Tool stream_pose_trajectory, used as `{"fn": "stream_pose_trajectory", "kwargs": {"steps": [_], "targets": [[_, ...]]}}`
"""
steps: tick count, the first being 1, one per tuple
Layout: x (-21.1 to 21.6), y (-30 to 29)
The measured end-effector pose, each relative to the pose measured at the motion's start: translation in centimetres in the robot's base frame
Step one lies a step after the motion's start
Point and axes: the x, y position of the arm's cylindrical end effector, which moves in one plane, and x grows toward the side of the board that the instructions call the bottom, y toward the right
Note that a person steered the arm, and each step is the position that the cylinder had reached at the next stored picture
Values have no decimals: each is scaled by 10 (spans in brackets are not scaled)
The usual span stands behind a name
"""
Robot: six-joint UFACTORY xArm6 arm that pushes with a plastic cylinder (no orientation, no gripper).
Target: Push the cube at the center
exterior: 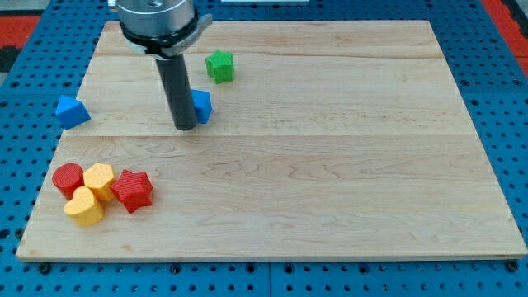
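Note:
A blue cube point(202, 106) sits on the wooden board point(330, 165) in the upper left part, partly hidden behind my rod. My tip point(185, 127) rests on the board just left of and slightly below the blue cube, touching or nearly touching it. A green star-shaped block point(220, 66) lies above and to the right of the cube.
A blue triangular block point(72, 111) sits at the board's left edge. In the lower left is a cluster: a red cylinder point(68, 179), a yellow block point(100, 181), a yellow heart point(83, 207) and a red star point(133, 190). Blue pegboard surrounds the board.

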Motion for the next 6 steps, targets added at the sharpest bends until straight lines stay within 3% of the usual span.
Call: {"fn": "stream_pose_trajectory", "kwargs": {"steps": [1, 5, 6], "targets": [[-8, -26], [-33, 102], [22, 61]]}}
